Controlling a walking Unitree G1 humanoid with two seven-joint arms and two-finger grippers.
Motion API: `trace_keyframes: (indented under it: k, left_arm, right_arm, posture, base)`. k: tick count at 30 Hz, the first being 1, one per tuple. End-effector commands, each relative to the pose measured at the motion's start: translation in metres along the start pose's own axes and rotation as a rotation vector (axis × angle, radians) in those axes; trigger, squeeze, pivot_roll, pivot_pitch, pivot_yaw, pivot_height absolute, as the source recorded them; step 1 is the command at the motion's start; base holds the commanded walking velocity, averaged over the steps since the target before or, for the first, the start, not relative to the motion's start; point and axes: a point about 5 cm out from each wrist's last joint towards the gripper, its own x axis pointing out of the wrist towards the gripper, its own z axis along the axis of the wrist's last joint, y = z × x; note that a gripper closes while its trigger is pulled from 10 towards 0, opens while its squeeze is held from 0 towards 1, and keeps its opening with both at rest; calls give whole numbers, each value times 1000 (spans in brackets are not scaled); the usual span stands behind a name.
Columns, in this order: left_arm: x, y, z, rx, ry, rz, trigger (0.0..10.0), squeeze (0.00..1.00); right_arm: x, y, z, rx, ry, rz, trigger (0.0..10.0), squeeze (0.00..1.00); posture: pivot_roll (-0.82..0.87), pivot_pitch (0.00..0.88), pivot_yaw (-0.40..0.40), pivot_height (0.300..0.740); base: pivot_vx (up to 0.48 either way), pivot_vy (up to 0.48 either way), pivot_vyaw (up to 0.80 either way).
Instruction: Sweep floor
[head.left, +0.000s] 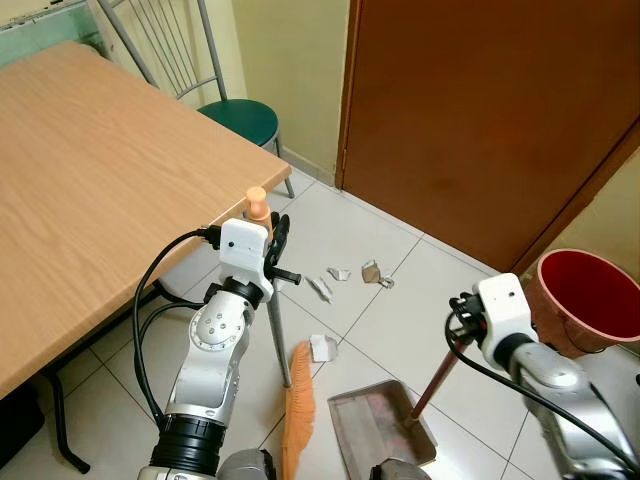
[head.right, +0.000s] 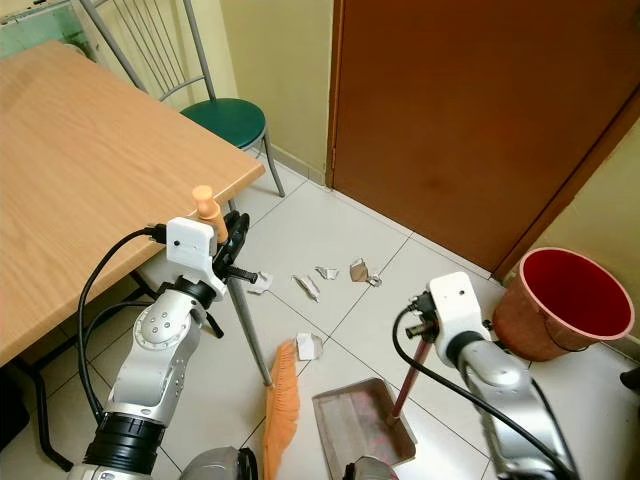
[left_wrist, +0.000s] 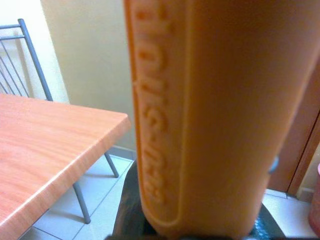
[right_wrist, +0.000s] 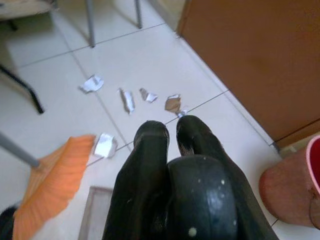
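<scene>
At the bottom centre of the head views, nearest the robot, a grey metal dustpan (head.left: 380, 425) lies flat on the tiled floor (head.left: 350, 230), its upright reddish handle (head.left: 432, 382) rising toward the lower right, where the right gripper (right_wrist: 172, 136) is closed around the handle's top, fingers pressed together. Just left of the pan, the orange bristles of the broom (head.left: 298, 410) rest on the floor, and its grey shaft slants up to the orange grip end (head.left: 257, 204), which the left gripper (head.left: 276, 245) clamps at left of centre, beside the corner of the wooden counter (head.left: 90, 190). A white scrap of paper (head.left: 322, 347) lies just beyond the bristle tips, near the pan's far left corner. Farther out, at mid-frame, several more crumpled scraps (head.left: 345, 277) are strewn along a tile joint, well apart from the pan. A red bucket (head.left: 585, 300) stands at the right edge; a green-seated chair (head.left: 240, 118) and a brown door (head.left: 480, 110) fill the top. The sweeping seems to be underway, with debris not yet gathered. The next move likely calls for lifting the dustpan off the floor and away with the right arm, while the left hand holds the broom still.
</scene>
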Motion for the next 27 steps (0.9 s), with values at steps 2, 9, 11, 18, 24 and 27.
trace_keyframes:
  k: [2,9,11,18,24,27]
  left_arm:
    - [0,-2,4,1,-11,-7,10000,0]
    - [1,-2,5,1,-10,-9,10000,0]
    - [1,0,7,2,-15,-5,10000,0]
    - [-4,6,14,32,-13,-6,10000,0]
    - [-10,6,13,43,6,2,10000,0]
    - [-11,5,16,48,-1,5,10000,0]
  right_arm:
    - [-6,-1,-18,-5,130,37,10000,0]
    - [10,-15,25,107,-46,-132,10000,0]
    - [14,-17,37,133,-110,-184,10000,0]
    - [20,-23,70,121,-260,-342,10000,0]
    - [21,-27,80,155,-336,-454,10000,0]
    - [21,-29,83,164,-378,-493,10000,0]
  posture:
    - [-28,78,-12,740]
    - [-36,74,-9,740]
    - [-36,74,-9,740]
    - [-36,67,52,740]
    - [-34,70,52,740]
    - [-30,71,47,740]
  base:
    - [0,0,0]
    - [0,0,0]
    - [0,0,0]
    - [0,0,0]
    - [0,0,0]
    - [0,0,0]
